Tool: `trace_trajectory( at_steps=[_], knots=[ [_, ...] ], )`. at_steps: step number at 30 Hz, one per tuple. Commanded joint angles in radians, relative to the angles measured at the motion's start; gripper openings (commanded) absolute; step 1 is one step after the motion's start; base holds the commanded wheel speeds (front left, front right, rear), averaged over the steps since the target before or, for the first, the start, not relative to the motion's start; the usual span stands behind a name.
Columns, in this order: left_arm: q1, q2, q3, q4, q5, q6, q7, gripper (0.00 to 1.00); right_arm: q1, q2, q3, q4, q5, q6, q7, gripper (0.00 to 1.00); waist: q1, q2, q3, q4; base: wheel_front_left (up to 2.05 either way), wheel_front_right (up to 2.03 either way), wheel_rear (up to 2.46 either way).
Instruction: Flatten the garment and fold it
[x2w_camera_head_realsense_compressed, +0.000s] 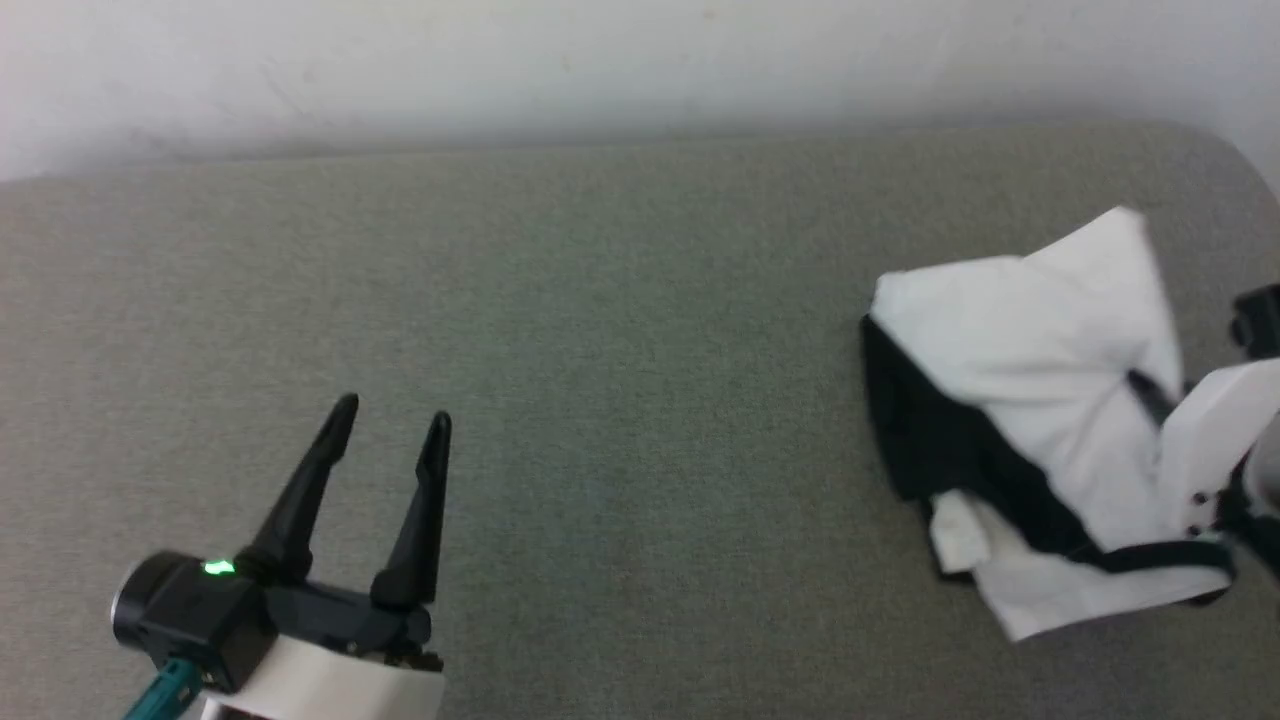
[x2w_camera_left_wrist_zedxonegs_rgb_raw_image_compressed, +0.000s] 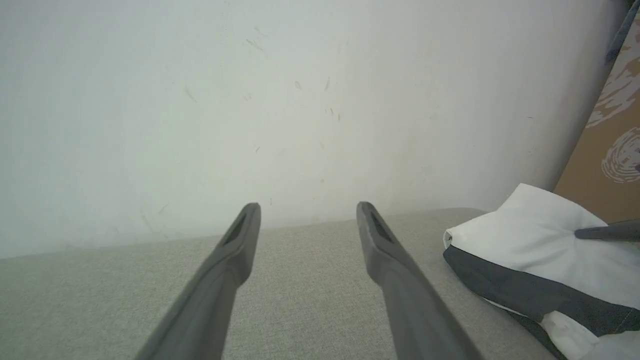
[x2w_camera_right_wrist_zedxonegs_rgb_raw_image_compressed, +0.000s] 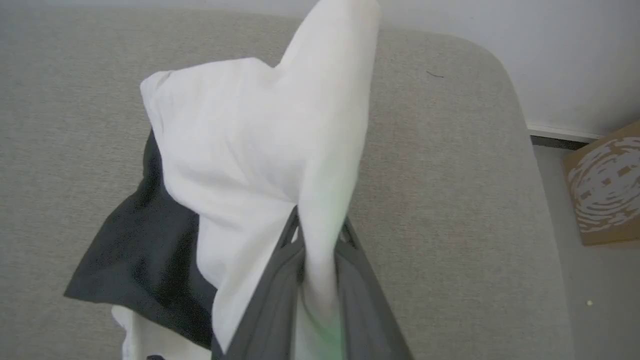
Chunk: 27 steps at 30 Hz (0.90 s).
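Observation:
The garment (x2w_camera_head_realsense_compressed: 1030, 340) lies bunched at the right end of the grey padded surface (x2w_camera_head_realsense_compressed: 620, 330), white cloth on top with a black sleeve along its left and near sides. My right gripper (x2w_camera_right_wrist_zedxonegs_rgb_raw_image_compressed: 320, 225) is shut on a fold of the white cloth and holds it raised off the surface; one dark finger (x2w_camera_head_realsense_compressed: 1150, 390) shows against the white. The print is hidden. My left gripper (x2w_camera_head_realsense_compressed: 393, 412) stands open at the lower left, far from the garment (x2w_camera_left_wrist_zedxonegs_rgb_raw_image_compressed: 540, 240), with nothing between its fingers (x2w_camera_left_wrist_zedxonegs_rgb_raw_image_compressed: 240, 235).
A white wall (x2w_camera_head_realsense_compressed: 600, 70) runs along the far edge of the surface. The surface ends in a rounded corner (x2w_camera_right_wrist_zedxonegs_rgb_raw_image_compressed: 495, 65) just right of the garment. Beyond it, on the floor, stands a brown cardboard box (x2w_camera_right_wrist_zedxonegs_rgb_raw_image_compressed: 605, 185) with a white pattern.

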Motion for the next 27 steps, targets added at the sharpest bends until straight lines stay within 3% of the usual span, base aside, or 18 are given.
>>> trace_trajectory(
  at_steps=[1, 14, 18, 22, 23, 25, 26, 27],
  knots=[
    [-0.022, 0.008, 0.005, -0.007, 0.009, -0.008, 0.004, 1.0, -0.024, -0.022, -0.003, -0.002, -0.013, -0.001, 0.005, 0.0, -0.0001, 0.0, 0.077, -0.056, 0.0, 0.0, 0.0],
    [-0.156, 0.039, 0.008, -0.039, 0.032, -0.029, 0.022, 1.0, -0.125, -0.311, 0.008, 0.066, -0.092, -0.001, -0.017, 0.0, -0.0001, 0.0, 0.261, -0.072, 0.0, 0.0, 0.0],
    [-0.186, 0.042, 0.013, -0.048, 0.039, -0.028, 0.016, 1.0, -0.152, -0.35, 0.008, 0.093, -0.111, -0.001, -0.048, 0.0, -0.0001, 0.0, 0.308, -0.072, 0.0, 0.0, 0.0],
    [-0.214, 0.034, 0.015, -0.047, 0.052, -0.02, -0.004, 1.0, -0.166, -0.334, -0.002, 0.143, -0.12, -0.001, -0.056, 0.0, -0.0001, 0.0, 0.33, -0.071, 0.0, 0.0, 0.0],
    [-0.219, 0.033, 0.017, -0.047, 0.057, -0.018, -0.01, 1.0, -0.165, -0.323, -0.007, 0.156, -0.123, -0.001, -0.053, 0.07, -0.0001, 0.0, 0.332, -0.071, 0.0, 0.0, 0.0],
    [-0.227, 0.035, 0.019, -0.045, 0.075, -0.012, -0.022, 1.0, -0.165, -0.302, -0.02, 0.176, -0.129, -0.001, -0.051, 0.41, -0.0001, 0.0, 0.331, -0.072, 0.0, 0.0, 0.0],
    [-0.229, 0.033, 0.02, -0.045, 0.08, -0.01, -0.027, 1.0, -0.165, -0.295, -0.025, 0.183, -0.135, -0.001, -0.054, 0.75, -0.0001, 0.0, 0.328, -0.072, 0.0, 0.0, 0.0],
    [-0.229, 0.03, 0.022, -0.045, 0.082, -0.007, -0.032, 1.0, -0.165, -0.29, -0.027, 0.189, -0.142, -0.001, -0.059, 1.0, -0.0001, 0.0, 0.323, -0.073, 0.0, 0.0, 0.0]
  ],
)
